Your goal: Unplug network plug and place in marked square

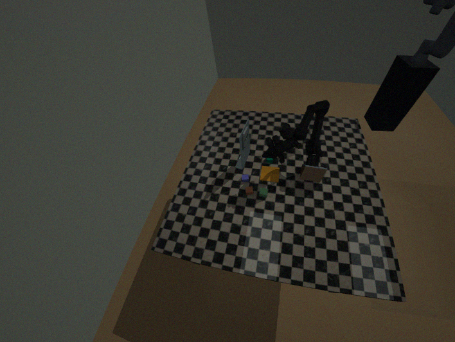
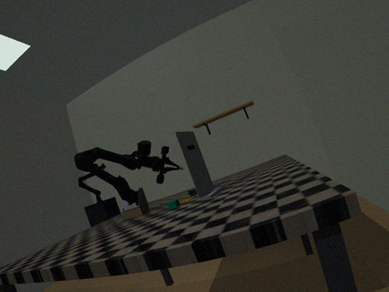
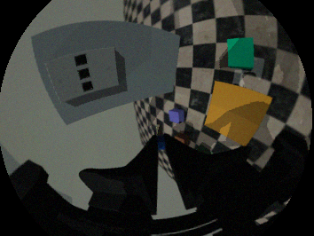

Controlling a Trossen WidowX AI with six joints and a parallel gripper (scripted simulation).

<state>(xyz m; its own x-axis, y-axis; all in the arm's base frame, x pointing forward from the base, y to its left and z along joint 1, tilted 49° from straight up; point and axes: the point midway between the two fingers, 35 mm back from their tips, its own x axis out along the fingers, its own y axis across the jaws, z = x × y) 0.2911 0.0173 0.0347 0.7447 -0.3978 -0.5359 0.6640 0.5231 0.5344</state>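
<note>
My gripper is shut on the plug, a small blue body with a pale tip beyond the fingertips. The plug is out of the socket, in the air in front of the panel. The upright grey panel carries a raised socket block with three dark openings, all empty. The orange marked square lies on the table, lower than the gripper, with a shadow across part of it. The tab on the plug is too small to make out.
A teal block lies beside the square. A purple block, a red block and a green block lie around its other sides. The panel's foot stands on the chequered table.
</note>
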